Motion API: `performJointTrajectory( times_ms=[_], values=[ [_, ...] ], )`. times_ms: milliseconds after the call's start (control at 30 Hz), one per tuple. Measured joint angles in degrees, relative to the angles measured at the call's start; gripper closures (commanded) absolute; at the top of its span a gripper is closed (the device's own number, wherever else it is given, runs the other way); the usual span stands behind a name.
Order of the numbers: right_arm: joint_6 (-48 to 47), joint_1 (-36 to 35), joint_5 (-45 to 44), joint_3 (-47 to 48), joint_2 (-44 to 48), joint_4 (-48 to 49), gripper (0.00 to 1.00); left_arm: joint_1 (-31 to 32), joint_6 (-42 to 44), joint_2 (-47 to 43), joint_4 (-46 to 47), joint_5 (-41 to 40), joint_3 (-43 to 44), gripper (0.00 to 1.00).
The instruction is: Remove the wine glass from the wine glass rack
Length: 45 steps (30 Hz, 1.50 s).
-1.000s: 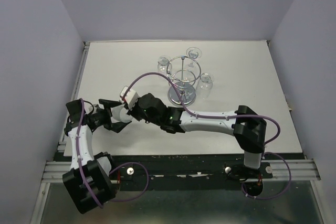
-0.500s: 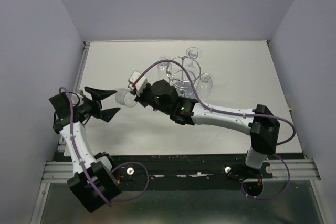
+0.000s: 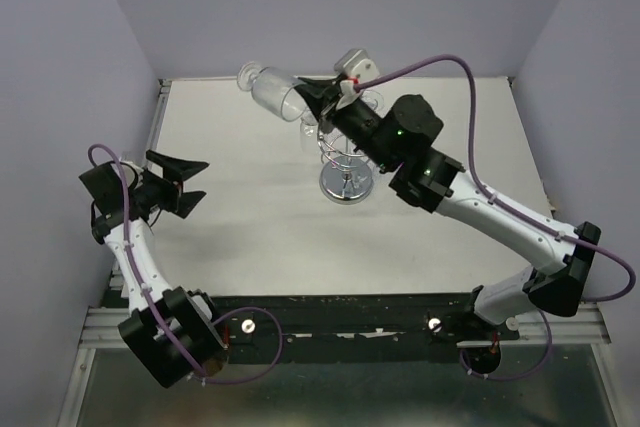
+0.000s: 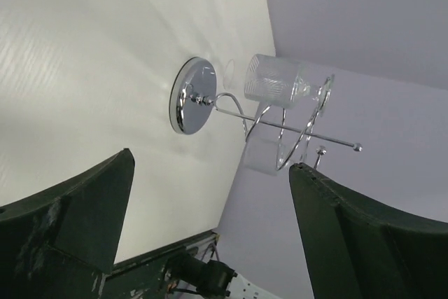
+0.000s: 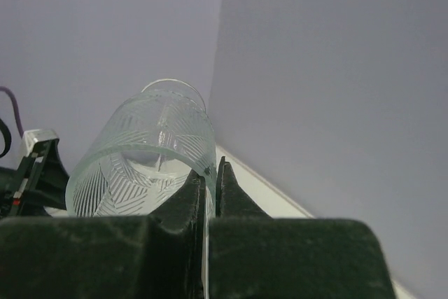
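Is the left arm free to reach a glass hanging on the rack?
Probably yes: the left tool is open, facing the rack across bare table, a hanging glass in plain view. The right arm over the rack may crowd it.

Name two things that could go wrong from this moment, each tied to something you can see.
1. The right gripper pinches only a thin edge of the wine glass, held sideways in the air; it could slip and shatter.
2. The right arm crosses above the wine glass rack, where another glass hangs; a low move could knock it.
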<state>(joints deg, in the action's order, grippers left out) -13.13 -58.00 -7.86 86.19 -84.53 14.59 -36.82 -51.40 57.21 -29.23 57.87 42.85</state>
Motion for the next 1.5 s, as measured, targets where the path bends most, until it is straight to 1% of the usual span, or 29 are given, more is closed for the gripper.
performJointTrajectory(
  times_ms=[67, 200, 233, 367, 467, 567, 667, 733, 800, 867, 933, 1000, 1133, 1233, 1367, 1500],
  values=[
    [-0.04, 2.45, 0.22, 1.46, 1.25, -0.94, 0.99, 2.1, 1.88, 3.06, 1.27, -1.81, 2.23, 0.01],
    [-2.03, 7.85, -0.48, 5.62, 2.29, -5.29, 0.99, 8.66, 6.78, 11.52, 3.15, -5.86, 9.16, 0.01],
    [-2.99, 9.14, -1.03, 6.6, 2.47, -6.56, 0.99, 11.1, 9.31, 13.9, 3.13, -7.43, 11.78, 0.01],
    [-10.03, 13.84, -3.74, 7.17, 4.44, -10.43, 0.99, 17.94, 18.1, 19.91, 3.74, -11.19, 19.41, 0.01],
    [-14.03, 18.01, -5.25, 7.21, 5.68, -13.94, 0.99, 21.55, 22.71, 22.38, 4.92, -12.83, 20.9, 0.01],
    [-17.0, 23.39, -6.29, 7.21, 6.58, -17.35, 0.99, 24.22, 24.94, 23.37, 7.54, -15.61, 19.58, 0.01],
    [-18.71, 29.59, -6.95, 7.04, 7.23, -19.06, 0.99, 26.86, 25.46, 22.71, 13.18, -18.97, 14.21, 0.01],
    [-18.64, 34.51, -6.58, 7.13, 7.48, -21.2, 0.99, 28.74, 27.32, 22.16, 16.2, -21.99, 10.05, 0.01],
    [-16.92, 40.22, -5.68, 9.29, 6.75, -26.86, 0.99, 30.56, 29.4, 21.64, 17.53, -24.15, 7.34, 0.01],
    [-14.53, 47.12, -3.13, 13.49, 4.48, -34.32, 0.99, 31.98, 31.1, 20.52, 19.12, -25.99, 4.87, 0.01],
    [-13.16, 52.33, -0.83, 15.45, 2.69, -38.88, 0.99, 32.33, 32.26, 18.88, 20.5, -26.97, 2.86, 0.01],
    [-12.81, 55.54, 0.92, 15.89, 1.46, -43.19, 0.99, 32.33, 32.94, 17.92, 21.7, -27.41, 1.88, 0.01],
    [-12.24, 59.58, 7.82, 18.56, -3.56, -54.8, 0.99, 32.3, 32.96, 18.12, 22.16, -27.82, 1.68, 0.01],
    [-11.41, 61.9, 14.1, 19.41, -7.87, -60.87, 0.99, 32.35, 32.98, 18.18, 21.86, -28.89, 1.68, 0.01],
    [-10.73, 64.28, 19.06, 19.76, -12.9, -67.25, 0.99, 32.35, 33.42, 18.18, 21.7, -29.94, 1.7, 0.01],
    [-10.6, 65.83, 20.48, 22.03, -17.2, -70.25, 0.99, 32.48, 33.88, 18.18, 21.05, -28.98, 1.75, 0.01]
  ],
)
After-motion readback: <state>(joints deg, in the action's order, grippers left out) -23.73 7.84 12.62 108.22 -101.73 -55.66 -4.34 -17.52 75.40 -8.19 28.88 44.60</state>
